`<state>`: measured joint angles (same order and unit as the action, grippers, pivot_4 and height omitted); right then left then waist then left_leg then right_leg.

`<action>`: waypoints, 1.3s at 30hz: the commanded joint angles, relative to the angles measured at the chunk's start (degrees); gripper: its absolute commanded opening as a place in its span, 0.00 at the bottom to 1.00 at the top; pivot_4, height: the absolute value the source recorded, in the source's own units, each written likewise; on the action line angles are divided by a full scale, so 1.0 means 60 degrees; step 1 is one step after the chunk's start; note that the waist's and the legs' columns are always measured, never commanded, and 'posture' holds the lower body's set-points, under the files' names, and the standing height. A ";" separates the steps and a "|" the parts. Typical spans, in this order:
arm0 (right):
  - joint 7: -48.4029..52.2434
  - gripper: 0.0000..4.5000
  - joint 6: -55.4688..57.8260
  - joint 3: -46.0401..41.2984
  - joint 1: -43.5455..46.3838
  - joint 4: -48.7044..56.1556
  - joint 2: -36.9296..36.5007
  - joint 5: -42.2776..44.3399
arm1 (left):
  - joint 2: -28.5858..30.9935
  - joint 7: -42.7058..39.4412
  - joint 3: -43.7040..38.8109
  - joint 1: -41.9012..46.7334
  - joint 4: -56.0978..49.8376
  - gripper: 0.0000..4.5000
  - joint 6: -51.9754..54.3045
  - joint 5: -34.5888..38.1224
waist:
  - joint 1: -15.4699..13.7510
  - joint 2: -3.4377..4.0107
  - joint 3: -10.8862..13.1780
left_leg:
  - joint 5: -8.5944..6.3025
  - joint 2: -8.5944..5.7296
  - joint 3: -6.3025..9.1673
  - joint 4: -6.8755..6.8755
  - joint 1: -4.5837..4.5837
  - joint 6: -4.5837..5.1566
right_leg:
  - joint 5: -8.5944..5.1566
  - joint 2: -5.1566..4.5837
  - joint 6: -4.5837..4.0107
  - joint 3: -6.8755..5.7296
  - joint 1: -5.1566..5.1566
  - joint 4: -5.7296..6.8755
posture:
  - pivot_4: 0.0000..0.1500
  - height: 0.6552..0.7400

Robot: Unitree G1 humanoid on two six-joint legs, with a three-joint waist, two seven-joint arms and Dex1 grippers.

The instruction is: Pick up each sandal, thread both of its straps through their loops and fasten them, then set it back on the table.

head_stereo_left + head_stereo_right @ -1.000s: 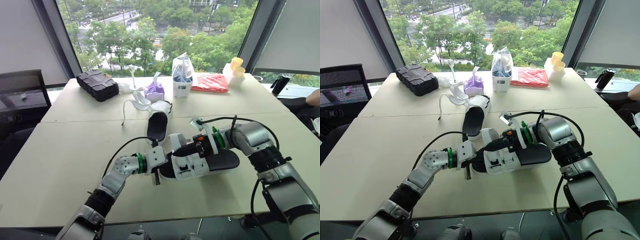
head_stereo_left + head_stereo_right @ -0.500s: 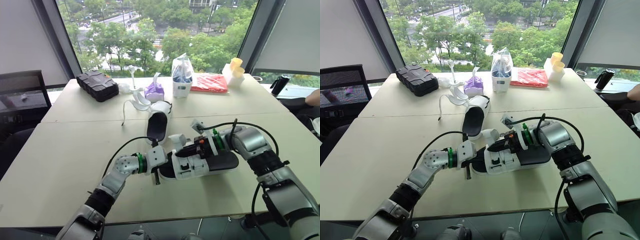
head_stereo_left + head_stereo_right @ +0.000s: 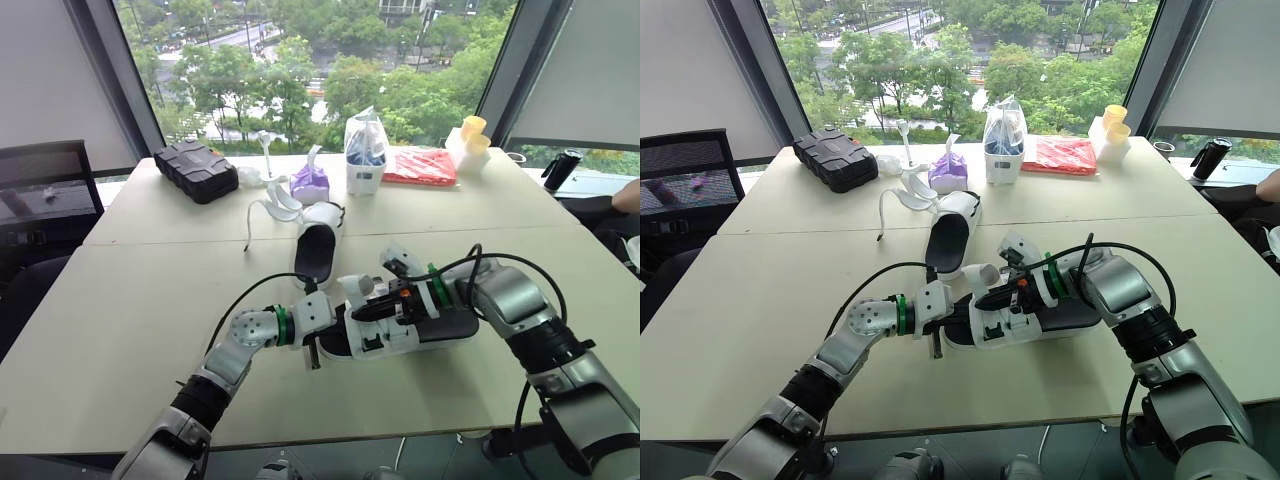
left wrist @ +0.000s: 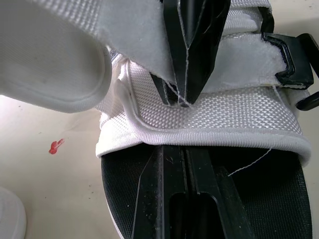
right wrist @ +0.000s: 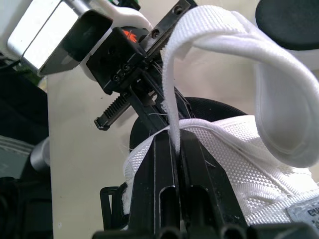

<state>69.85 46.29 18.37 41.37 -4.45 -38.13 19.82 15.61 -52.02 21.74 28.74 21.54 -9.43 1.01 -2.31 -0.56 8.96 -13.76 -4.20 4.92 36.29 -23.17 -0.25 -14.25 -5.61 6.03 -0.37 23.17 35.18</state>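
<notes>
A white-strapped sandal with a black sole (image 3: 430,325) lies low over the table in front of me. My left gripper (image 3: 335,330) is shut on nothing at its toe end, one finger (image 4: 179,199) lying on the footbed under the white webbing. My right gripper (image 5: 173,137) is shut on a loose white strap (image 5: 279,99), which arches up in a loop (image 3: 355,285) above the sandal. The two grippers' fingertips nearly meet. The second sandal (image 3: 318,245) rests on the table behind them, strap open.
Along the far side stand a black case (image 3: 195,170), a purple tissue pack (image 3: 310,182), a clear bag (image 3: 364,152), a red packet (image 3: 420,165) and yellow cups (image 3: 470,135). A person's arm (image 3: 628,193) shows at the right edge.
My right forearm has dropped lower and swung out to the right while its gripper kept the strap. The strap loop now stands a little lower. The left arm holds still.
</notes>
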 commanded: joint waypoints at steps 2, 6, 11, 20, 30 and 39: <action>-0.0645 0.01 -0.0609 -0.0531 -0.0306 0.0424 0.0194 -0.0149 | 0.0173 -0.0016 0.0442 -0.0379 0.1071 0.00 0.0385 -0.0727 | 0.0010 0.0002 -0.0002 | 0.0000 0.0000 -0.0003 0.0002 0.0001 0.0000 | 0.0001 0.0000 0.0001 0.0001 -0.0002 0.0001 | 1.00 1.00; -0.0787 0.01 -0.0592 -0.0683 -0.0416 0.0635 0.0191 -0.0056 | 0.0173 -0.0029 0.0438 -0.0352 0.1125 0.00 0.0347 -0.0724 | 0.0018 0.0002 -0.0002 | 0.0002 0.0001 -0.0001 0.0013 0.0010 0.0003 | 0.0004 0.0003 -0.0006 0.0002 -0.0011 0.0007 | 1.00 1.00; -0.0812 0.01 -0.0158 -0.0784 -0.0442 0.0962 0.0113 0.0187 | 0.0161 -0.0031 0.0434 -0.0346 0.1122 0.00 0.0337 -0.0715 | 0.0015 0.0003 -0.0002 | 0.0004 0.0002 0.0000 0.0012 0.0014 0.0007 | 0.0004 0.0003 -0.0009 0.0002 -0.0014 0.0007 | 1.00 1.00; -0.0492 0.01 0.0027 -0.0448 -0.0844 0.1491 -0.0344 0.0182 | 0.0152 -0.0027 0.0438 -0.0333 0.1147 0.00 0.0299 -0.0729 | 0.0005 0.0003 -0.0002 | 0.0005 0.0002 -0.0001 0.0010 0.0010 0.0007 | 0.0003 0.0000 -0.0008 0.0003 -0.0013 0.0003 | 1.00 1.00; -0.0932 0.01 -0.0615 -0.0792 -0.1180 0.1714 -0.0005 0.0153 | 0.0156 -0.0028 0.0433 -0.0345 0.1122 0.00 0.0320 -0.0724 | 0.0006 0.0002 -0.0003 | 0.0005 0.0002 0.0001 0.0010 0.0010 0.0007 | 0.0002 0.0001 -0.0007 0.0004 -0.0014 0.0002 | 1.00 1.00; -0.0736 0.01 -0.0624 -0.0786 -0.1378 0.2046 -0.0035 0.0405 | 0.0151 -0.0038 0.0427 -0.0323 0.1123 0.00 0.0332 -0.0725 | 0.0011 0.0003 -0.0003 | 0.0005 0.0003 0.0000 0.0011 0.0014 0.0007 | 0.0003 0.0003 -0.0007 0.0003 -0.0015 0.0005 | 1.00 1.00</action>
<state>64.00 42.42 13.71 33.56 5.29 -37.79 21.04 15.54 -52.18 21.67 29.13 22.62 -10.32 0.89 -2.25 -0.54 8.94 -13.73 -4.19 4.92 36.36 -23.09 -0.20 -14.23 -5.60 5.99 -0.35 23.08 35.21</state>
